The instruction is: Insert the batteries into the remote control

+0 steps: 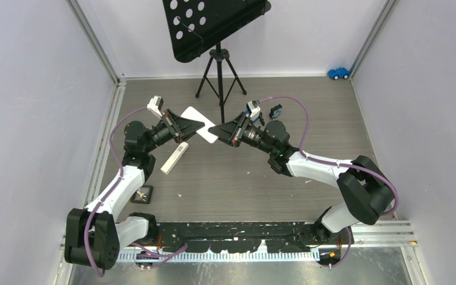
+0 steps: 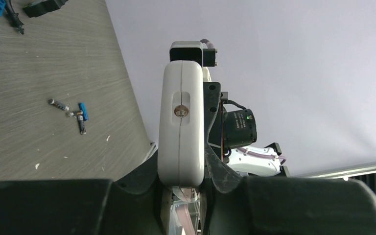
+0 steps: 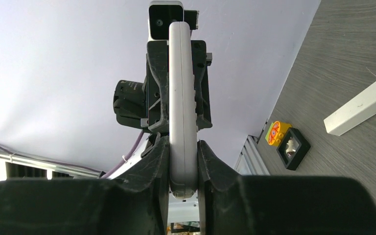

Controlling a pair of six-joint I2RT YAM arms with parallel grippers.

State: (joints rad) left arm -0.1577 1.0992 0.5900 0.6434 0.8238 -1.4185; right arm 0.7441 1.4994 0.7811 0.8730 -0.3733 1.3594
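A white remote control (image 1: 193, 113) hangs in the air above the table's middle, with a gripper at each end. My left gripper (image 1: 197, 127) is shut on its near end, and the left wrist view shows the remote's narrow edge (image 2: 181, 122) between the fingers. My right gripper (image 1: 217, 129) is shut on the other end, where the right wrist view shows the remote control (image 3: 182, 107) edge-on. Several tiny batteries (image 2: 73, 113), one of them blue, lie loose on the table, seen only in the left wrist view.
A slim white bar (image 1: 174, 158) with print lies on the table below the left gripper. A music stand's tripod (image 1: 219, 65) stands behind. A black-and-blue block (image 1: 276, 110), a blue toy car (image 1: 338, 73), a yellow brick (image 3: 278, 132) and a black square frame (image 3: 293, 148) lie around.
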